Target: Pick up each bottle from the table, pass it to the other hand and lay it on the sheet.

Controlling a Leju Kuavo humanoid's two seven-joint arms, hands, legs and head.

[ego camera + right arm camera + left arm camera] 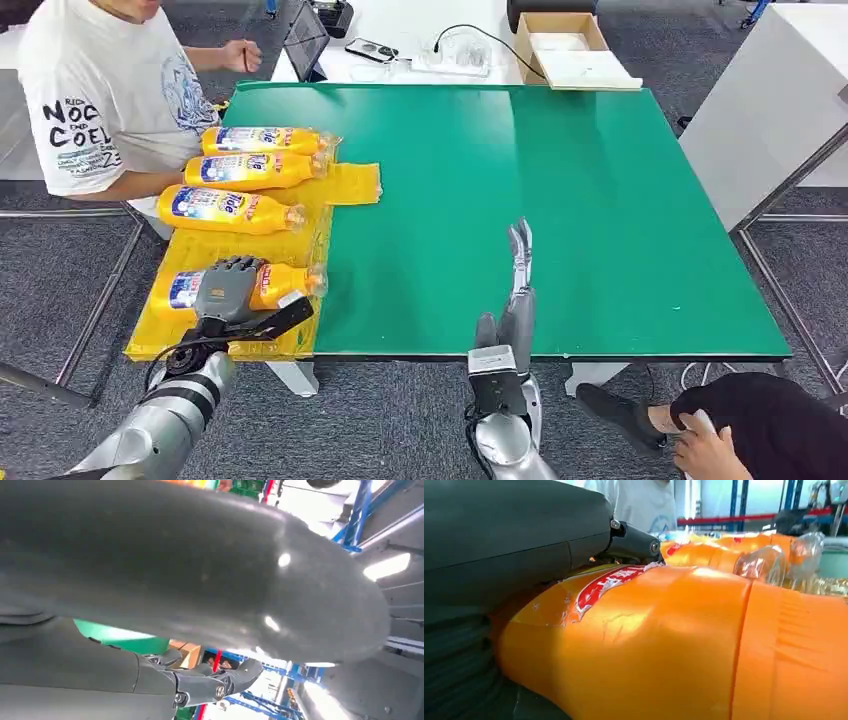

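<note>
Head view has the left hand [228,290] wrapped over the nearest bottle [282,284], lying on the yellow sheet [352,184] at eight o'clock of the green table [600,200]. Three more bottles [225,210] lie beyond it toward eleven o'clock. At six o'clock the right hand [515,300] holds nothing, fingers stretched straight over the table's near edge.

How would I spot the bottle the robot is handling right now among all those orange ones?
Look at the green table and find the yellow sheet along its left side, where four orange bottles lie in a row. The one you want is the nearest bottle, closest to the robot. It alone has the left hand lying over it; the other three lie untouched nearer the person.
</note>
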